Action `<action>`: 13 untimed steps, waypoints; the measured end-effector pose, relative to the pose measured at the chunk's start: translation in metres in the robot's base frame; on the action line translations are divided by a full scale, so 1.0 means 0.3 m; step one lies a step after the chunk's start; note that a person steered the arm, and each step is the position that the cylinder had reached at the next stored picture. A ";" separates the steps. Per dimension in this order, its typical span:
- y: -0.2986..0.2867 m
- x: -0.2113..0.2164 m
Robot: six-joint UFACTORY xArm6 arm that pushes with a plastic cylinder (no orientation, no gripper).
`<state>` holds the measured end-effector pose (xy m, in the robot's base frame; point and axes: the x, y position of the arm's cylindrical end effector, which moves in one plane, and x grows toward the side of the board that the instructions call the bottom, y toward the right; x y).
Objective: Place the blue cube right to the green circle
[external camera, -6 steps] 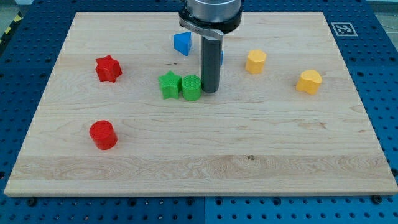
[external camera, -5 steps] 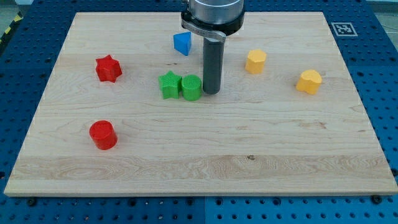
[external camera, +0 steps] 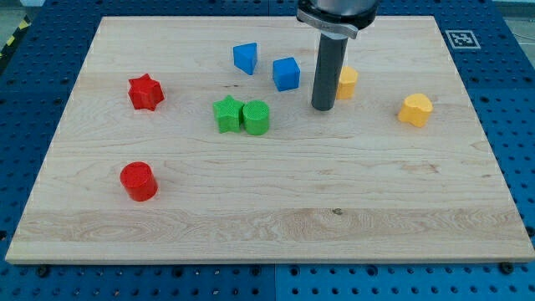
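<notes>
The blue cube [external camera: 286, 73] sits on the wooden board [external camera: 267, 192] near the view's top, up and to the right of the green circle [external camera: 257, 117]. The green circle touches a green star [external camera: 226, 114] on its left. My tip [external camera: 323, 109] rests on the board to the right of the blue cube and a little lower, and well right of the green circle, touching neither. The rod hides part of a yellow block [external camera: 346, 82] behind it.
Another blue block [external camera: 245, 58] lies left of the cube near the top. A second yellow block [external camera: 415, 109] lies at the right. A red star [external camera: 145, 91] is at the left and a red cylinder [external camera: 138, 181] at the lower left.
My tip has moved right and slightly up, away from the green circle's right side. The blue cube, hidden behind the rod before, is now in full view.
</notes>
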<state>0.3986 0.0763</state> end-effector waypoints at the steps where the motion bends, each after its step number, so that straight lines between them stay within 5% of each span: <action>1: 0.006 -0.043; 3: 0.034 -0.204; 5: -0.157 -0.368; 11: -0.061 -0.012; 13: 0.147 0.062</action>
<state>0.4171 0.1205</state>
